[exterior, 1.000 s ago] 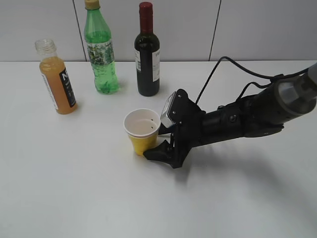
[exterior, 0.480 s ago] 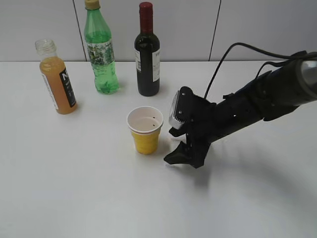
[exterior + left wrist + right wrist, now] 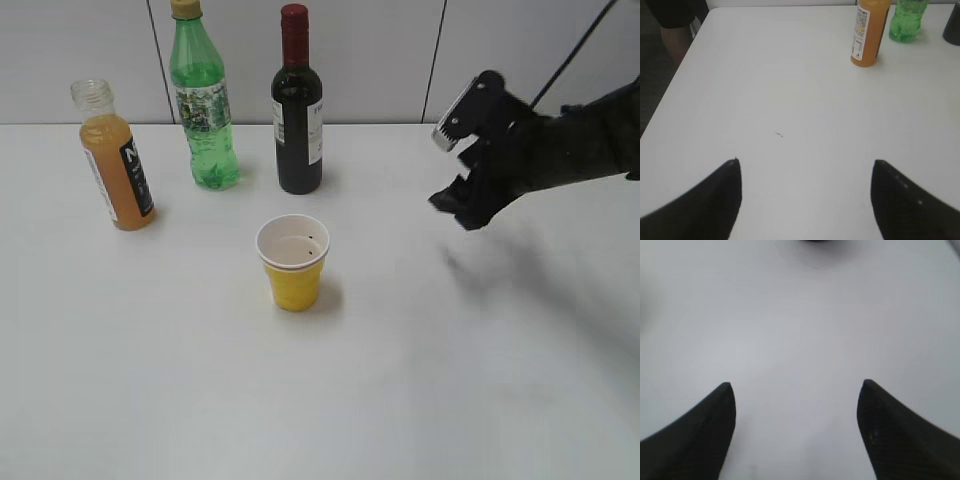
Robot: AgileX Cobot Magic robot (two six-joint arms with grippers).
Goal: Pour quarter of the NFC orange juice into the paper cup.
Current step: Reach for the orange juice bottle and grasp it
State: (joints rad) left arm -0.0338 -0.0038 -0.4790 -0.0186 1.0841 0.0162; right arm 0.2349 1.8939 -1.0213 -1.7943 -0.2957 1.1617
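Note:
The NFC orange juice (image 3: 115,165) stands capless at the back left of the white table; it also shows in the left wrist view (image 3: 869,32). The paper cup (image 3: 292,262), yellow with a white inside, stands upright in the middle. My right gripper (image 3: 455,205) is open and empty, raised above the table well to the right of the cup. In the right wrist view my right gripper (image 3: 796,385) shows only bare table between its fingers. My left gripper (image 3: 805,162) is open and empty over bare table, short of the juice bottle; it is out of the exterior view.
A taller green bottle (image 3: 204,100) and a dark wine bottle (image 3: 297,105) stand at the back between the juice and the right arm. The table's left edge (image 3: 675,80) shows in the left wrist view. A grey wall runs behind the table.
My right gripper drew back up and to the right, away from the paper cup. The cup stays upright in the middle.

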